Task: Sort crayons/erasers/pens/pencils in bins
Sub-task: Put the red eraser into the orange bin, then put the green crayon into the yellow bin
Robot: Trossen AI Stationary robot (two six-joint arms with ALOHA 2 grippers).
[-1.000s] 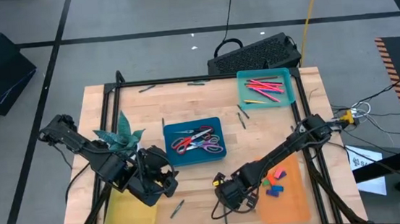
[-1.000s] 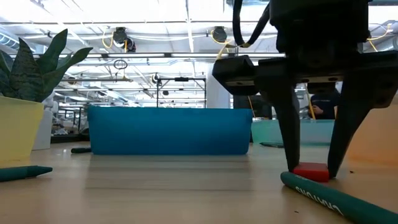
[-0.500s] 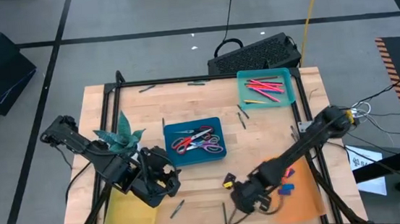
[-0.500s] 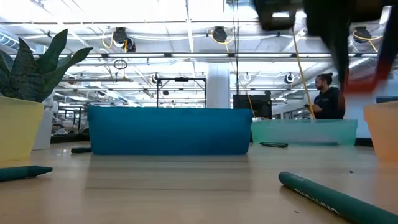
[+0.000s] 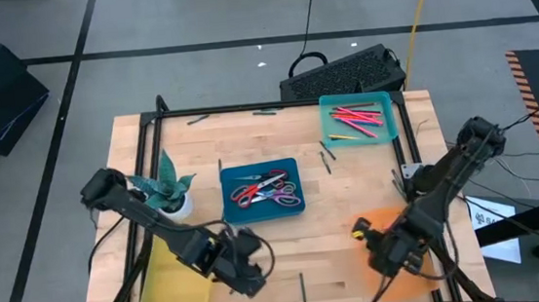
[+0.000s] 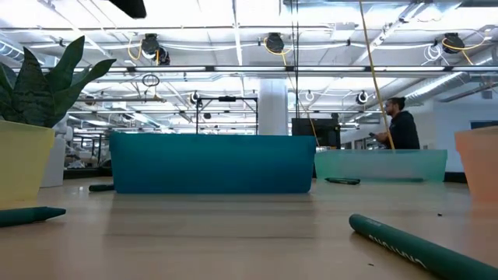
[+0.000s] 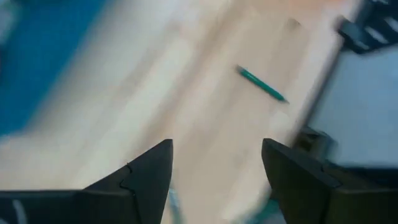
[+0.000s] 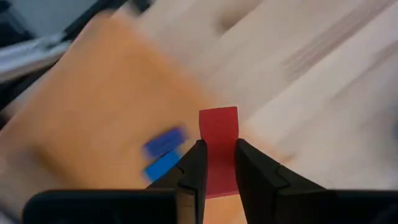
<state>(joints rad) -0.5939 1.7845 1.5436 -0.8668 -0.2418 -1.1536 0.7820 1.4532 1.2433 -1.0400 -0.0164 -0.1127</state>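
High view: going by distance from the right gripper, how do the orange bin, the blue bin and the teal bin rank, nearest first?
From the right gripper:
1. Orange bin, directly beneath it at the table's front right.
2. Blue bin with scissors, mid-table toward the left arm.
3. Teal bin, at the far right corner.

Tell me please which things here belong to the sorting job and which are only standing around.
Belonging to the job:
right gripper, shut on the red eraser
orange bin with blue erasers
teal bin
dark blue bin
yellow bin
left gripper, open
green crayon

Only standing around:
potted plant
black case
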